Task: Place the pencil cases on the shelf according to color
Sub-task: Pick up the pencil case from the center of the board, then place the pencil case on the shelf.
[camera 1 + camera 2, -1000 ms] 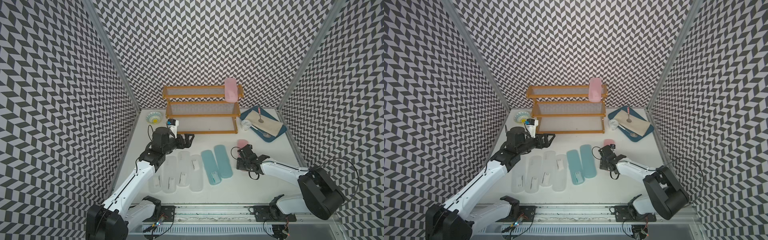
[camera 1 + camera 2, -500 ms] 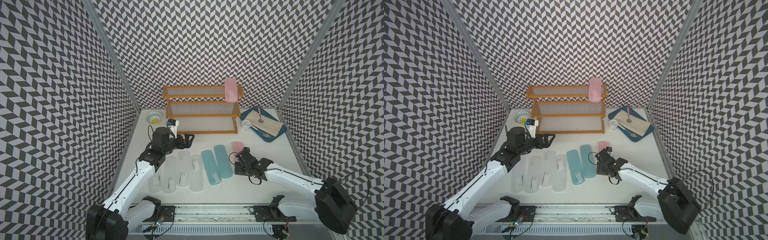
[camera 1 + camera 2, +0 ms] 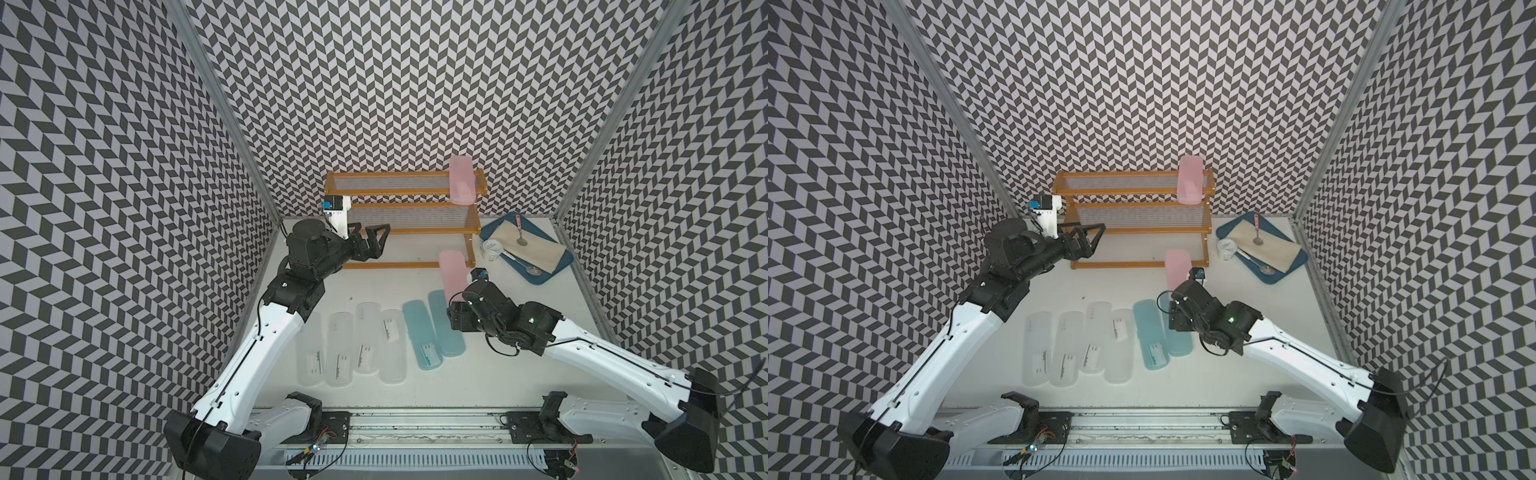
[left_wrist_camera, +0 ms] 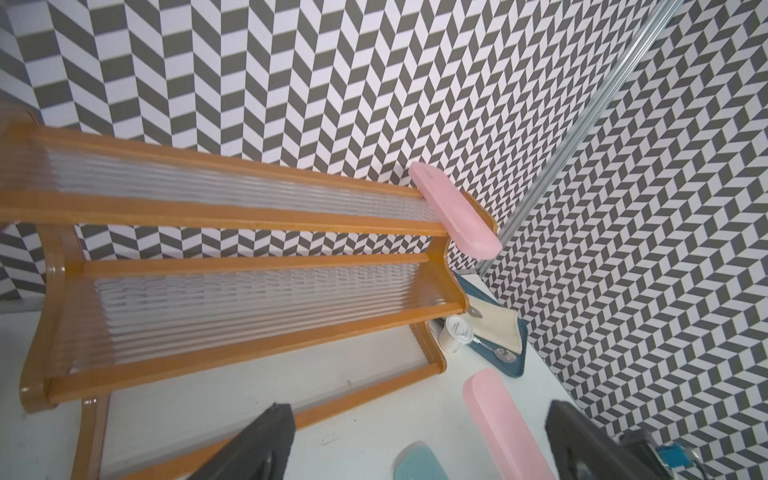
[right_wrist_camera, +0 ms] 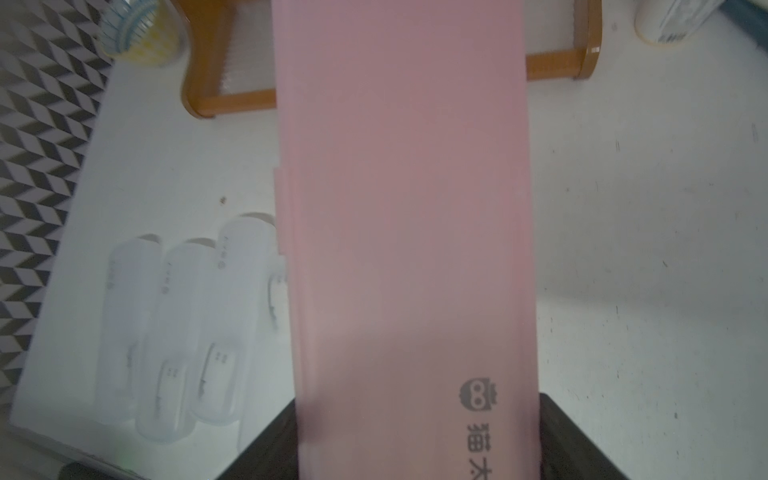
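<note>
Pink case (image 3: 462,185) on shelf (image 3: 390,192) top tier; second pink case (image 3: 452,270) held aloft.

Bright, even, diffuse light; shadows on the white tabletop (image 3: 407,399) faint. Both top views sharp, walls splaying at edges. Right wrist view blurred; pink rounded-end plastic pencil case (image 5: 399,232) reads dull, greyish. Left wrist view: orange-brown wooden shelf (image 4: 232,220) smeared at one end.
</note>
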